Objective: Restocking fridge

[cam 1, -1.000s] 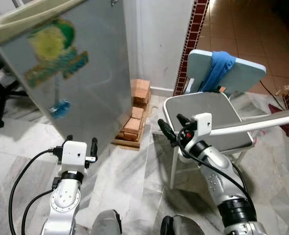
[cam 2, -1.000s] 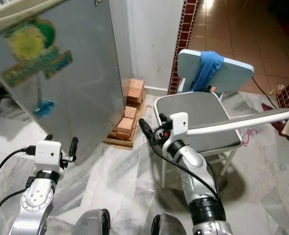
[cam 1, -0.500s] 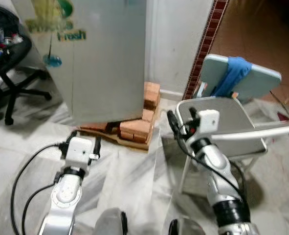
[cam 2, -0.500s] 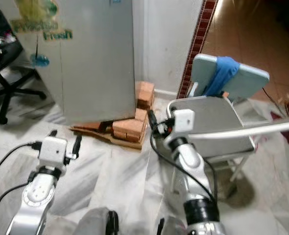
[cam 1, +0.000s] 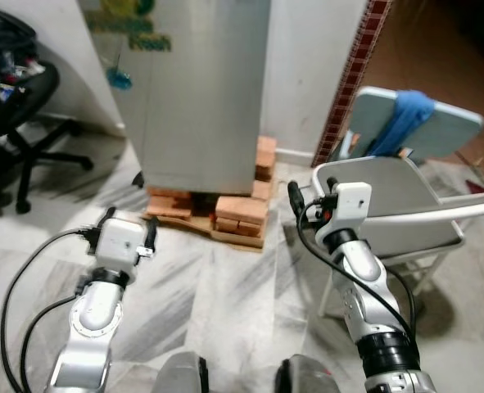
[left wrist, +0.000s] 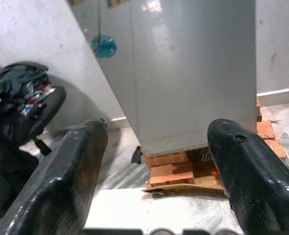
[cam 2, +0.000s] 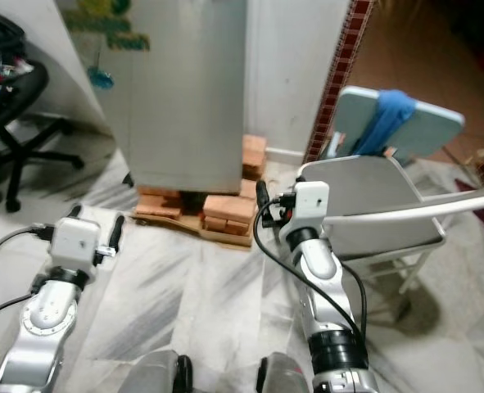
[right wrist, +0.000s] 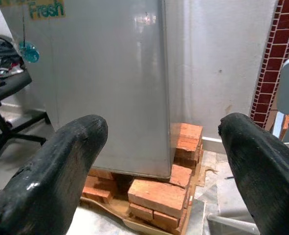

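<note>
Head views: fridge (cam 1: pixel 201 90) stands straight ahead, door closed, raised on bricks (cam 1: pixel 240 214) over cardboard. Both arms up in front of it, nothing held. Left gripper (cam 1: pixel 128 228) sits a bit nearer the door face; right gripper (cam 2: pixel 268 202) lines up with the fridge's right edge. Office chair (cam 1: pixel 12 98) crowds the left, folding chair (cam 1: pixel 405 196) with a blue cloth (cam 1: pixel 401 123) crowds the right; bare marble floor (cam 1: pixel 225 286) between.

Left wrist view: fingers (left wrist: pixel 61 181) spread wide, empty, aimed at the fridge's lower corner.

Right wrist view: fingers (right wrist: pixel 51 171) spread wide too, empty, looking at the door and brick stack.

My read: approach step, no handle visible yet. Wall close on the right side, so door swing room looks tight.
</note>
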Available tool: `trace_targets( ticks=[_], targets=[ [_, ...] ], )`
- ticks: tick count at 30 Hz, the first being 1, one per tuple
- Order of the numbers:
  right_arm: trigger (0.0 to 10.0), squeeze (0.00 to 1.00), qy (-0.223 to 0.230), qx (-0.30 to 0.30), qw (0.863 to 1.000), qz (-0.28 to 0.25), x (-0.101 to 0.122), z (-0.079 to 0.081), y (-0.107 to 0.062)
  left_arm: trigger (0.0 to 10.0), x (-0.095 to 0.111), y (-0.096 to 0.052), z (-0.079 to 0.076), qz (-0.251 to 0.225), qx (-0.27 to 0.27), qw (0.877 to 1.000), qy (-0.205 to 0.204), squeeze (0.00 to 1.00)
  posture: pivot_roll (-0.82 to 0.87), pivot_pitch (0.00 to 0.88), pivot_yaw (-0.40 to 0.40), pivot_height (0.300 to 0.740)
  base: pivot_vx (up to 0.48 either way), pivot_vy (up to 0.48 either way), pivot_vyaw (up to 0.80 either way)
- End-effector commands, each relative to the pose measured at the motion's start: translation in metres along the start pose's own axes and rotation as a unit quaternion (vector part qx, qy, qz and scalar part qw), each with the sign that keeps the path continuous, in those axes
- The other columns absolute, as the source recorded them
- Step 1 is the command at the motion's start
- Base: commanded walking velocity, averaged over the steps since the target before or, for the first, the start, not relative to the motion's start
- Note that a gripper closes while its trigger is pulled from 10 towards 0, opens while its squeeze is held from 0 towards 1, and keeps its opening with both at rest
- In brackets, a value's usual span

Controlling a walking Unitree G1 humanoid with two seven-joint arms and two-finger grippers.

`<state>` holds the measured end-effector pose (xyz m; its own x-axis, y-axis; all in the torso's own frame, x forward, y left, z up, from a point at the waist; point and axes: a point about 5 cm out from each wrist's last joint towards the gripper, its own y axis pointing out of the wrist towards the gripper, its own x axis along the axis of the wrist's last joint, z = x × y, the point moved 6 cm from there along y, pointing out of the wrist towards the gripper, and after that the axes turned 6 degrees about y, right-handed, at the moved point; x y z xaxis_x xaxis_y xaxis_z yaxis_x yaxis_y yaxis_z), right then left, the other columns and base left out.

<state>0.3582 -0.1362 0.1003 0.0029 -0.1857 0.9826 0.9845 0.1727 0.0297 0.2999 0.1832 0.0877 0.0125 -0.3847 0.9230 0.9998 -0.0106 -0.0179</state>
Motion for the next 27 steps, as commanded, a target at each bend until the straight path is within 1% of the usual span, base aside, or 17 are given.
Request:
trace_targets(
  ticks=[1, 2, 3, 4, 5, 6, 8, 10, 14, 15, 17, 18, 20, 21, 22, 24, 27],
  targets=[
    [10.0, 0.00, -0.025, -0.040, 0.999, -0.004, 0.000, -0.020, -0.009, 10.0, -0.002, -0.001, -0.004, 0.009, -0.006, 0.999, -0.038, 0.00, 0.09, 0.138, 0.019, 0.740, 0.000, 0.480, 0.00],
    [10.0, 0.00, -0.026, -0.047, 0.999, -0.002, 0.000, -0.022, -0.012, 10.0, -0.004, -0.002, -0.003, 0.015, -0.001, 0.997, -0.076, 0.00, 0.09, 0.139, 0.020, 0.740, 0.000, 0.480, 0.00],
    [10.0, 0.00, -0.010, -0.043, 0.999, 0.009, -0.002, -0.021, -0.014, 10.0, -0.005, -0.002, -0.004, 0.023, 0.000, 0.994, -0.111, 0.00, 0.09, 0.139, 0.020, 0.740, 0.000, 0.480, 0.00],
    [10.0, 0.00, 0.001, -0.035, 0.999, 0.012, -0.001, -0.019, -0.016, 10.0, -0.005, -0.003, -0.005, 0.027, -0.003, 0.991, -0.129, 0.00, 0.09, 0.143, 0.018, 0.740, 0.000, 0.480, 0.00],
    [10.0, 0.00, 0.007, -0.029, 0.999, 0.012, 0.001, -0.017, -0.017, 10.0, -0.005, -0.003, -0.006, 0.028, -0.006, 0.990, -0.139, 0.00, 0.08, 0.150, 0.018, 0.740, 0.000, 0.480, 0.00],
    [10.0, 0.00, -0.015, -0.029, 0.999, -0.007, 0.008, -0.016, -0.021, 10.0, -0.003, -0.006, -0.008, 0.021, -0.022, 0.991, -0.131, 0.00, 0.08, 0.150, 0.020, 0.740, 0.000, 0.480, 0.00],
    [10.0, 0.00, -0.012, -0.033, 0.999, -0.016, 0.009, -0.016, -0.026, 10.0, -0.004, -0.009, -0.009, 0.021, -0.026, 0.992, -0.125, 0.00, 0.08, 0.150, 0.022, 0.740, 0.000, 0.480, 0.00],
    [10.0, 0.00, -0.004, -0.044, 0.999, -0.011, 0.003, -0.019, -0.032, 10.0, -0.006, -0.012, -0.009, 0.022, -0.026, 0.994, -0.107, 0.00, 0.08, 0.150, 0.021, 0.740, 0.000, 0.480, 0.00],
    [10.0, 0.00, 0.002, -0.062, 0.998, -0.009, 0.001, -0.024, -0.038, 10.0, -0.004, -0.015, -0.013, 0.017, -0.033, 0.993, -0.110, 0.00, 0.08, 0.145, 0.019, 0.740, 0.000, 0.480, 0.00],
    [10.0, 0.00, 0.004, -0.066, 0.998, -0.008, 0.002, -0.026, -0.041, 10.0, 0.001, -0.016, -0.019, 0.010, -0.053, 0.992, -0.113, 0.00, 0.07, 0.135, 0.016, 0.740, 0.000, 0.480, 0.00],
    [10.0, 0.00, 0.003, -0.068, 0.998, -0.006, 0.002, -0.027, -0.043, 10.0, 0.005, -0.018, -0.026, 0.004, -0.072, 0.991, -0.113, 0.00, 0.07, 0.126, 0.014, 0.740, 0.000, 0.480, 0.00],
    [10.0, 0.00, 0.001, -0.070, 0.998, -0.005, 0.002, -0.029, -0.045, 10.0, 0.007, -0.018, -0.029, -0.001, -0.080, 0.991, -0.106, 0.00, 0.07, 0.119, 0.010, 0.740, 0.000, 0.480, -0.46],
    [10.0, 0.00, -0.001, -0.070, 0.998, -0.004, 0.002, -0.029, -0.047, 10.0, 0.007, -0.018, -0.029, -0.003, -0.083, 0.992, -0.098, 0.00, 0.07, 0.117, 0.009, 0.740, 0.000, 0.480, -0.56],
    [10.0, 0.00, -0.003, -0.076, 0.997, -0.003, 0.002, -0.032, -0.049, 10.0, 0.003, -0.017, -0.027, 0.000, -0.076, 0.993, -0.086, 0.00, 0.07, 0.110, 0.006, 0.740, 0.000, 0.480, -0.80],
    [10.0, 0.00, -0.003, -0.076, 0.997, -0.003, 0.002, -0.032, -0.049, 10.0, 0.003, -0.017, -0.027, 0.000, -0.076, 0.993, -0.086, 0.00, 0.07, 0.110, 0.006, 0.740, 0.000, 0.480, -0.80],
    [10.0, 0.00, 0.002, -0.088, 0.996, -0.001, 0.000, -0.034, -0.052, 10.0, -0.004, -0.014, -0.019, 0.008, -0.057, 0.995, -0.076, 0.00, 0.07, 0.107, 0.007, 0.740, 0.000, 0.480, -0.80],
    [10.0, 0.00, 0.005, -0.083, 0.997, 0.001, -0.002, -0.028, -0.054, 10.0, -0.008, -0.013, -0.011, 0.014, -0.040, 0.996, -0.076, 0.00, 0.06, 0.105, 0.012, 0.740, 0.000, 0.480, -0.80]
  ],
)
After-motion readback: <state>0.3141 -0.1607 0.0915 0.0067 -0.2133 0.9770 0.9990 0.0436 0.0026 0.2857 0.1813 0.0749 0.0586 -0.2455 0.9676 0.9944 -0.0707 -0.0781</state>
